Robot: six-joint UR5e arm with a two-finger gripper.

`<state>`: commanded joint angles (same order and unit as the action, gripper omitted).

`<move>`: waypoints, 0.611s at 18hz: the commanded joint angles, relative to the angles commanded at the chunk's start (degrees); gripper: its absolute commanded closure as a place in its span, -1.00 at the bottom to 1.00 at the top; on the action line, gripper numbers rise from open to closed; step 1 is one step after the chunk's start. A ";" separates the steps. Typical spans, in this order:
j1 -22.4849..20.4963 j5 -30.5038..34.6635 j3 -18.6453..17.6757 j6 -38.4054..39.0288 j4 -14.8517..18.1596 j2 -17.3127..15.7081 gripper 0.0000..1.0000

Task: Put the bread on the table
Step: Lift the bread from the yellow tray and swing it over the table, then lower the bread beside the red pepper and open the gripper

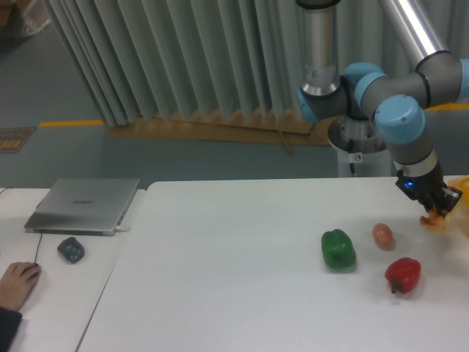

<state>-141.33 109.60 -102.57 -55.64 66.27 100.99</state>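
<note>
where tool (434, 213) grips, lumpy tan bread (433, 221) shows.

Green pepper (338, 248), egg (382, 235), red pepper (402, 274), laptop (85, 204).

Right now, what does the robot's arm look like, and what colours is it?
The robot arm is made of shiny silver-grey metal tubes joined by rounded joints with light blue caps. At its end sits a small dark two-finger gripper, with a little blue light glowing just above it. A small red-marked sticker shows on the silver base.
</note>
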 joint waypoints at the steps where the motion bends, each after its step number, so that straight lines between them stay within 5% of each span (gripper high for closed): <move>1: 0.35 0.00 0.00 -0.17 -0.09 -0.17 -1.00; 11: 0.44 -2.73 -0.70 -2.81 -0.26 -2.29 -1.00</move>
<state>-140.89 106.87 -103.27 -58.44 66.01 98.70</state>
